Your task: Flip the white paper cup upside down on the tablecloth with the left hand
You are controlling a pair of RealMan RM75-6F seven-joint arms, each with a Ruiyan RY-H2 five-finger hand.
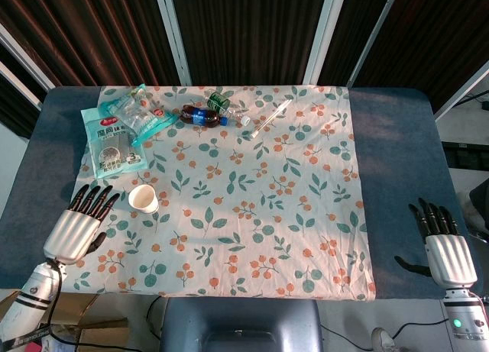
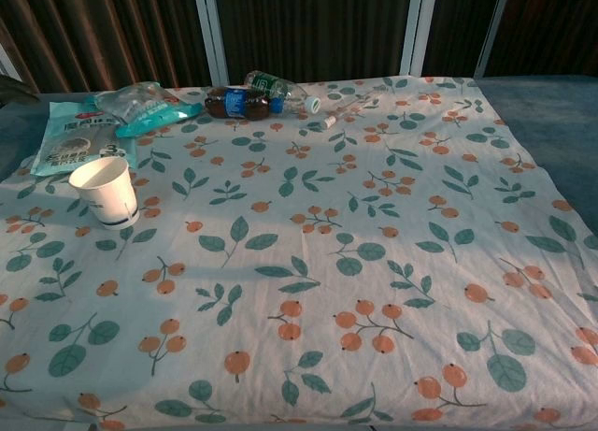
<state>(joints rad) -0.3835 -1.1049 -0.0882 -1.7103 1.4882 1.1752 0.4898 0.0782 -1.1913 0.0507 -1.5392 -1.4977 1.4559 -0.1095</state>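
The white paper cup (image 1: 143, 198) (image 2: 106, 192) stands upright, mouth up, on the left part of the floral tablecloth (image 1: 252, 214) (image 2: 308, 263). My left hand (image 1: 78, 225) hovers just left of the cup over the cloth's left edge, palm down, fingers extended toward the cup, holding nothing. A small gap separates fingertips and cup. My right hand (image 1: 442, 245) is at the near right over the bare blue table, fingers straight, empty. Only my left hand's fingertips show in the chest view, at its left edge.
Snack packets (image 1: 118, 138) (image 2: 79, 136) lie at the far left of the cloth. Two plastic bottles (image 1: 205, 114) (image 2: 245, 101) and a clear tube (image 1: 269, 120) lie on their sides along the far edge. The blue table (image 1: 390, 176) borders the cloth on both sides.
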